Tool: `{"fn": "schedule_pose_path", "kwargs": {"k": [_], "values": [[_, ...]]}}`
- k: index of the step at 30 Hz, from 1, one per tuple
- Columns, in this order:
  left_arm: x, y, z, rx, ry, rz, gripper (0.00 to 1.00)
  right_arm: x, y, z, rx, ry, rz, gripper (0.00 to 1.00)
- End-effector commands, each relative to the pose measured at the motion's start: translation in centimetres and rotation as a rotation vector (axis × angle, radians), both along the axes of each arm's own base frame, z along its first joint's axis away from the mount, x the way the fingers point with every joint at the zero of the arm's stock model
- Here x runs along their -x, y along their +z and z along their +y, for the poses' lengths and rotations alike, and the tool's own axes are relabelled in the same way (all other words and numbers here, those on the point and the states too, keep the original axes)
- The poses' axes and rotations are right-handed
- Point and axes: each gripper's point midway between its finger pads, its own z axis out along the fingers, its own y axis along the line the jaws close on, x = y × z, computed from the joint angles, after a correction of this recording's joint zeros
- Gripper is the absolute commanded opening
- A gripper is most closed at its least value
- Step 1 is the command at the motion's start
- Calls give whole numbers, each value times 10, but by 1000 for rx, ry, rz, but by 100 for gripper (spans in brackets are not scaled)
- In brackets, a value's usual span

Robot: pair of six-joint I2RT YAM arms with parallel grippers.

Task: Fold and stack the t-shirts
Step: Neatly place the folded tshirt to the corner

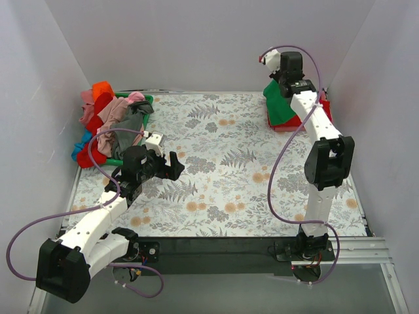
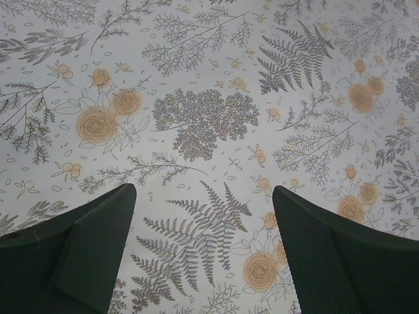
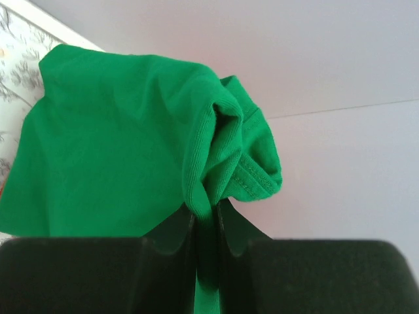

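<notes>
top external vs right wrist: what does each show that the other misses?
Top only: open left gripper, both arms, basket with heaped shirts far left. Right wrist only: fingers pinching a fold of the green shirt, its hem stitching. Both: right gripper shut on the green shirt, some floral cloth.

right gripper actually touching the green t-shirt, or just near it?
Touching. Right wrist view: a fold of the green t-shirt is pinched between the closed jaws of the right gripper, no gap visible.
</notes>
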Motion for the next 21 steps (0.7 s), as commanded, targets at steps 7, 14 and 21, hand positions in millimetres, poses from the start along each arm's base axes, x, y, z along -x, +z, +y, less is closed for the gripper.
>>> {"fn": "schedule_pose_path", "kwargs": {"k": [7,14,21], "values": [[2,-1,-1,-4,-19,-8,84,-2,44,-11,152,-94,-182,1],[1,-1,-1,-4,-19,-10,85,0,45,-13,243,-135,-253,1],[2,-1,-2,-4,-21,-8,85,3,35,-13,307,-125,-272,1]]}}
